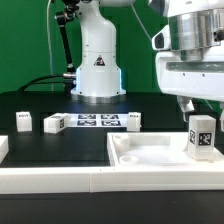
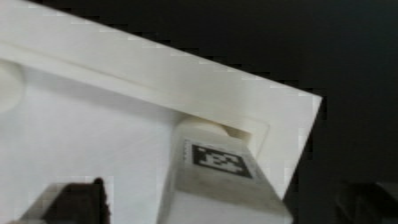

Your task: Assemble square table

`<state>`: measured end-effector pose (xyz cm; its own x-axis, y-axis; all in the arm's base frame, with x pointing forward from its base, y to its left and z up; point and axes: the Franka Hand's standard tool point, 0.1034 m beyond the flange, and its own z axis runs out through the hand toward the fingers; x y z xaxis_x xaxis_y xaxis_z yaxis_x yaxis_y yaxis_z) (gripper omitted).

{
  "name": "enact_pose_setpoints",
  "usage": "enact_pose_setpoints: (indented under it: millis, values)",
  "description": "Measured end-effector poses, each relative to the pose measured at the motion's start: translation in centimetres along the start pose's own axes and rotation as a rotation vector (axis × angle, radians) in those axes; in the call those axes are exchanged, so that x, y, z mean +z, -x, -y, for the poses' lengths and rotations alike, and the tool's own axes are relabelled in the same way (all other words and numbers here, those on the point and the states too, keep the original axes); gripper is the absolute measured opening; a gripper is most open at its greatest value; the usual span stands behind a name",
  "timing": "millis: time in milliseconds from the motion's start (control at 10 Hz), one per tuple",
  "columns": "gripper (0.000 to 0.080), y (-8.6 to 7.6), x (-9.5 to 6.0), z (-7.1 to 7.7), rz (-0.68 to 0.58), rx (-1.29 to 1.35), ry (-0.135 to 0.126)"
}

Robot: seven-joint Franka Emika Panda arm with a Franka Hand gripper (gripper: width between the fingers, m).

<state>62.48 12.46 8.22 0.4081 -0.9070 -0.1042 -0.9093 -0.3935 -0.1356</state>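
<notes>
My gripper (image 2: 222,203) is wide open and holds nothing. The leg (image 2: 222,160) stands upright in the table top's (image 1: 150,160) corner, at 3 o'clock in the exterior view. Step: leg placement. Next: lift clear, fetch the loose leg (image 1: 24,122) at 9 o'clock.

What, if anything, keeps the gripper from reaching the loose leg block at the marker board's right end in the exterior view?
Probably nothing, so yes: the gripper is open, and that leg block stands in the open with free space above; the marker board beside it lies flat.
</notes>
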Motion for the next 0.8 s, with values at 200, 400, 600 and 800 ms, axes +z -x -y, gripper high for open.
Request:
enact_pose_setpoints:
  millis: [200,400,600,800]
  values:
    - [0.0647,-0.01,0.02,-0.02,0.0,-0.158,0.001]
    - [0.0649,0.0,0.04,-0.08,-0.002,-0.316,0.007]
    - [0.0649,0.08,0.01,-0.06,-0.012,-0.472,0.021]
    - [0.0649,0.04,0.01,-0.08,-0.022,-0.669,0.034]
